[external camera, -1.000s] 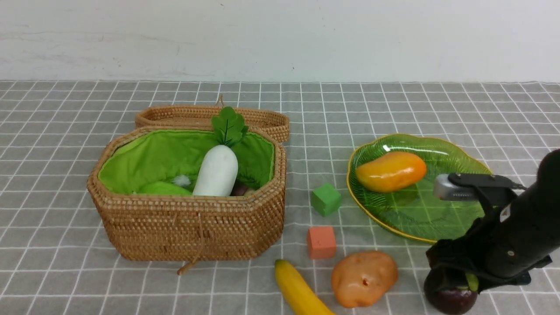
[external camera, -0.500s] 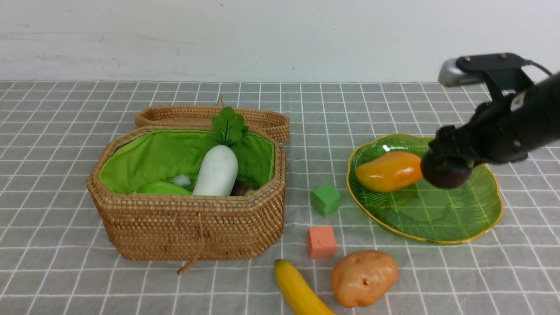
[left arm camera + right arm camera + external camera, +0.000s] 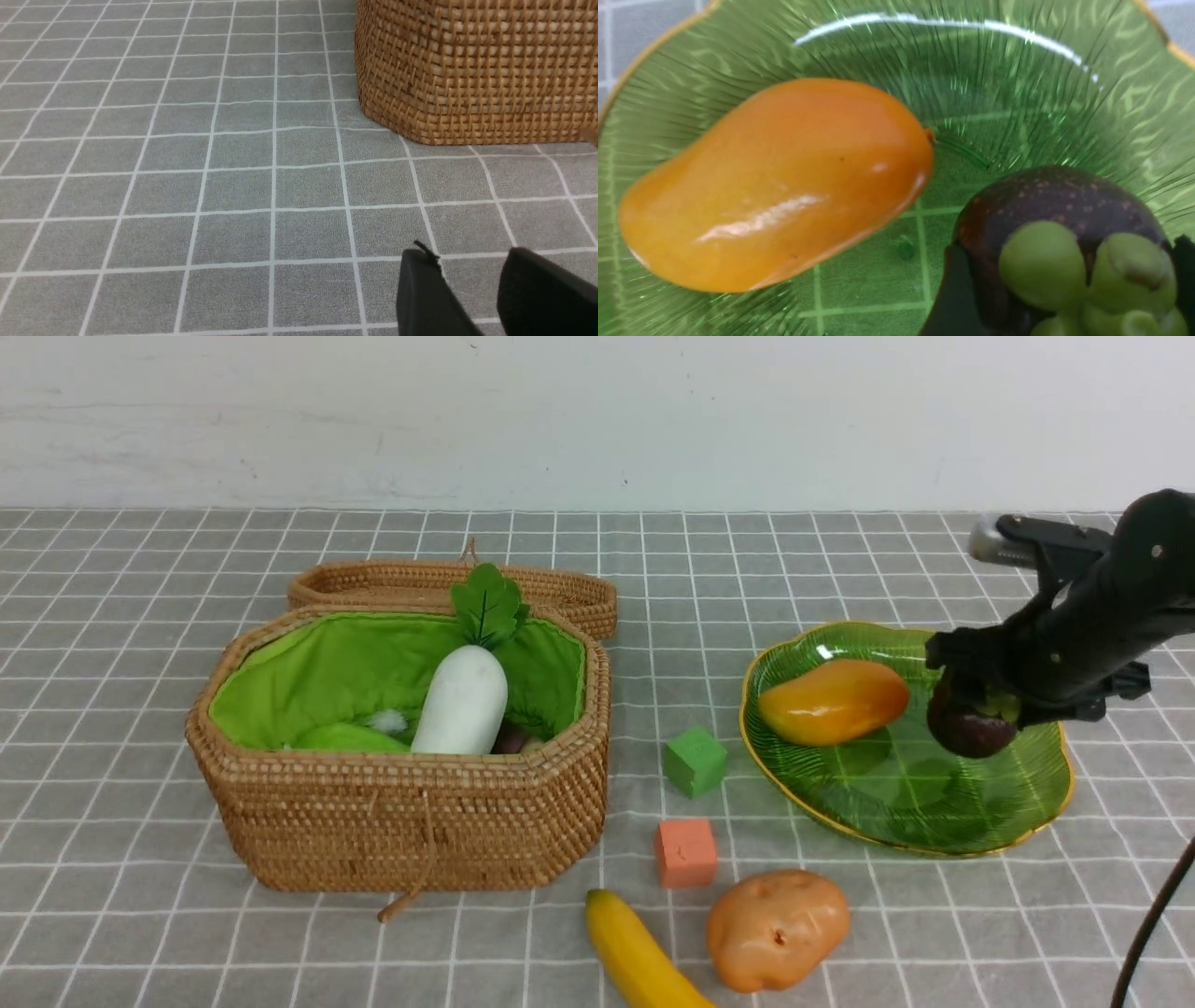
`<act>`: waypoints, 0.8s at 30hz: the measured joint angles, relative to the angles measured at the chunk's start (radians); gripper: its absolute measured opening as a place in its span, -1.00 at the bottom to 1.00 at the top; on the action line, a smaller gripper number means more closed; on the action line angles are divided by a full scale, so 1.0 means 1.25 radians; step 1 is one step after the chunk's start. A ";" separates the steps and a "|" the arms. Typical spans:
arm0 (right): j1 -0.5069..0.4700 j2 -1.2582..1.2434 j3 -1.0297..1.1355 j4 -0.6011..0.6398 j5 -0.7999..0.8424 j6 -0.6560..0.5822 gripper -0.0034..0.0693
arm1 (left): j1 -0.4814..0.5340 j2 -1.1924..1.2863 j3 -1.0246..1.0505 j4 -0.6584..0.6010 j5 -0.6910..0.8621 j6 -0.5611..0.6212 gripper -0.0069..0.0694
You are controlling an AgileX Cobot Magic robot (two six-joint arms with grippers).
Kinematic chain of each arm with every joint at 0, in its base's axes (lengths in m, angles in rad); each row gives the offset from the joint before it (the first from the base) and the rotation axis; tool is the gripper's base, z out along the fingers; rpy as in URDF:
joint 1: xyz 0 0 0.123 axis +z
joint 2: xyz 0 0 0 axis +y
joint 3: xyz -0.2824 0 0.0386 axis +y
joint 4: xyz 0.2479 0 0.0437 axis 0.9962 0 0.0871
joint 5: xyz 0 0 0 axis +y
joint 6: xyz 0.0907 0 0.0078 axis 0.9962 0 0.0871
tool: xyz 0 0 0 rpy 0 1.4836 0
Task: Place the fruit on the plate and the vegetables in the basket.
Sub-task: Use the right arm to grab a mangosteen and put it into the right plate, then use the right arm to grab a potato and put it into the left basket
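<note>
Pinching one mangosteen between them, the right gripper's two jaws hold it over one plate, beside one mango, perhaps just clear of the glass.

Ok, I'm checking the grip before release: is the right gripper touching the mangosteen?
Touching. The right wrist view shows the right gripper's dark fingers pressed against opposite sides of the mangosteen, with no gap at either side.

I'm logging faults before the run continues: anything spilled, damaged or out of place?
Nothing looks spilled or damaged. The banana and potato lie on the table, but that just looks like unfinished sorting.
</note>
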State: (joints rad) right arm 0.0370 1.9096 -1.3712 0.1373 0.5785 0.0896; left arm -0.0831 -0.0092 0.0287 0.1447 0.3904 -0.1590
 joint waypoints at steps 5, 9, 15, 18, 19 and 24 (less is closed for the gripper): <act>0.002 -0.002 -0.003 -0.001 0.015 0.005 0.81 | 0.000 0.000 0.000 0.000 0.000 0.000 -0.19; 0.002 -0.021 -0.003 -0.026 0.057 0.005 0.95 | 0.000 0.000 0.000 0.000 0.000 0.000 -0.19; 0.020 -0.105 -0.001 -0.026 0.111 -0.036 0.80 | 0.000 0.000 0.000 0.000 0.000 0.000 -0.19; 0.073 -0.160 0.020 0.020 0.126 -0.128 0.67 | 0.000 0.000 0.000 0.000 0.000 0.000 -0.19; 0.112 -0.193 0.041 0.045 0.129 -0.208 0.60 | 0.000 0.000 0.000 0.000 0.000 0.000 -0.19; 0.274 -0.257 0.153 0.086 0.143 -0.546 0.42 | 0.000 0.000 0.000 0.000 0.000 0.000 -0.19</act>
State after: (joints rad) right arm 0.3800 1.5889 -1.1793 0.2443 0.7576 -0.5931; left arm -0.0831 -0.0092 0.0287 0.1447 0.3904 -0.1590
